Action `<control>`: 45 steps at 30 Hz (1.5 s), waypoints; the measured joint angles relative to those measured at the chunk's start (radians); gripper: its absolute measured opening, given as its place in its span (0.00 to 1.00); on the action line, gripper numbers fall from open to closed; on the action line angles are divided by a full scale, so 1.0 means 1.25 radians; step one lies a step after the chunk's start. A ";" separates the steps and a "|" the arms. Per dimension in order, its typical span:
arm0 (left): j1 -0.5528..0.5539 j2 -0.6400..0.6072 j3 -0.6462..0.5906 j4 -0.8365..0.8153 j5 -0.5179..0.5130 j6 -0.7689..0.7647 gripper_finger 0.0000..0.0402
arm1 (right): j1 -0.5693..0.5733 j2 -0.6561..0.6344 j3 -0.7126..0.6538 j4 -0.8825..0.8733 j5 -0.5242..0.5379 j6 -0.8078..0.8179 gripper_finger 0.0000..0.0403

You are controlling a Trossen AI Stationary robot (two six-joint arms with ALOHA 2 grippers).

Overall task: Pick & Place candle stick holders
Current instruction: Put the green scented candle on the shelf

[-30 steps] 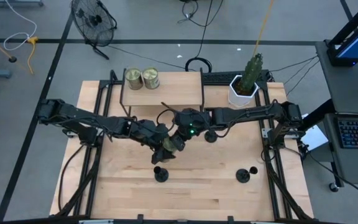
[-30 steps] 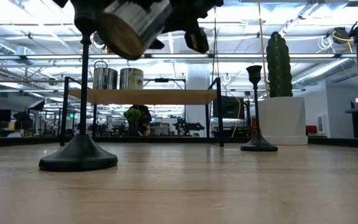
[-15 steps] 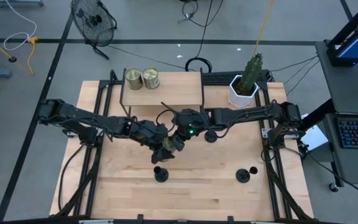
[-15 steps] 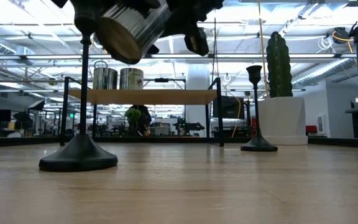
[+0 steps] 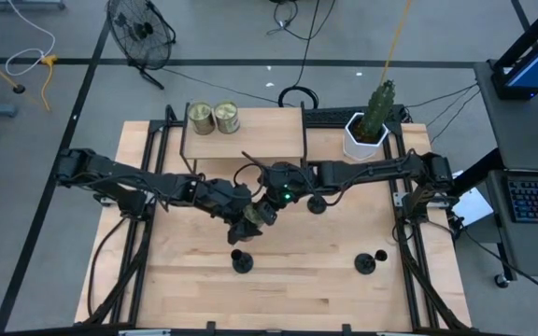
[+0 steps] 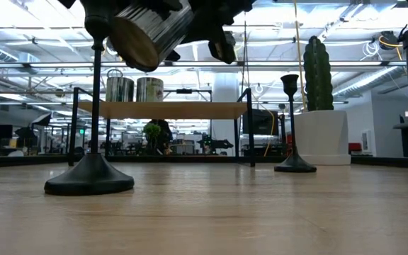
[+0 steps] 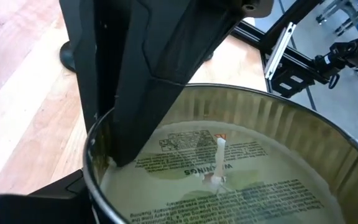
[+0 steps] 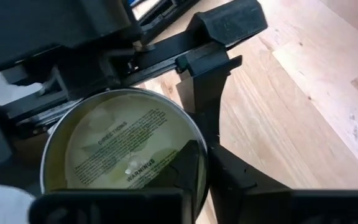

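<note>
Both grippers meet above the table's middle on one greenish-gold tin candle (image 5: pixel 261 217), which is lifted and tilted in the low view (image 6: pixel 149 32). My left gripper (image 5: pixel 250 222) is shut on it from the left, my right gripper (image 5: pixel 269 211) from the right. Three black candle stick holders stand on their round bases, untouched. One (image 5: pixel 241 261) is near the front just below the grippers and also shows in the low view (image 6: pixel 91 177). One (image 5: pixel 372 262) is at the front right. One (image 5: pixel 317 203) is under my right arm. My left gripper has its two fingers on opposite outer sides of the tin's round wall; one finger (image 8: pixel 199 87) shows against the wall. The tin is clear of the table with its open top tipped sideways. My right gripper pinches the tin's wall at the rim (image 8: pixel 199 144). One finger (image 8: pixel 185 163) is inside over the wax and one (image 8: pixel 232 177) is outside. The inner finger also shows in the left wrist view (image 7: pixel 138 93).
A low wooden shelf (image 5: pixel 269 140) at the back carries two more tins (image 5: pixel 213 118). A white pot with a cactus (image 5: pixel 367 131) stands at the back right. Bare wood lies along the front between the two near holders.
</note>
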 joint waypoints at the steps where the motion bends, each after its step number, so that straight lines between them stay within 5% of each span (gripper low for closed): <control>1: 0.000 -0.004 0.000 -0.012 -0.003 0.003 0.88 | -0.003 0.000 0.000 0.004 -0.007 -0.006 0.07; 13: -0.007 -0.070 -0.004 -0.210 -0.062 -0.016 0.88 | -0.014 -0.003 0.001 0.031 -0.069 -0.027 0.25; 21: -0.017 -0.148 -0.003 -0.284 -0.147 -0.040 0.88 | -0.015 -0.002 0.000 0.013 -0.057 -0.059 0.27; 36: -0.016 -0.299 -0.002 -0.306 -0.718 -0.068 0.88 | -0.017 -0.103 -0.001 -0.092 0.018 -0.208 0.23; 45: 0.030 -0.270 -0.003 -0.256 -0.861 -0.067 0.88 | -0.019 -0.235 -0.001 -0.207 0.081 -0.316 0.23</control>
